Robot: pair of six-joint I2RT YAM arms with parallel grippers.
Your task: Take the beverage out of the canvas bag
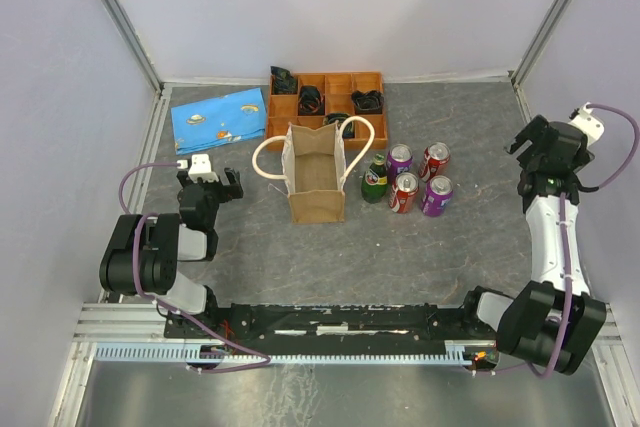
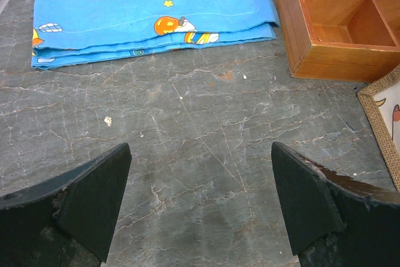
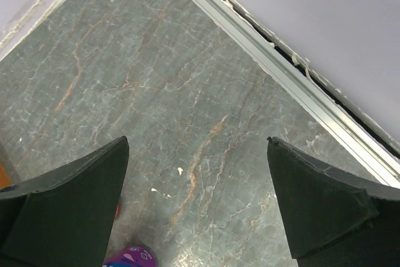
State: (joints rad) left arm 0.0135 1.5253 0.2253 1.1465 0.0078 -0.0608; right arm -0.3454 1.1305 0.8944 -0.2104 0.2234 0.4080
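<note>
- The bag (image 1: 317, 185) stands upright mid-table, its mouth open and a handle flopped to each side.
- Just right of it a green bottle (image 1: 375, 179) and four cans (image 1: 404, 192) stand on the table.
- A tray (image 1: 325, 97) sits behind the bag, and a blue pouch (image 1: 218, 119) lies back-left.
- The left gripper (image 2: 200, 173) sits low, left of the bag, jaws spread wide.
- The right gripper (image 3: 197, 173) is raised at the far right, well apart from the cans, jaws wide.

Bright, even light; soft shadows; sharp focus.
</note>
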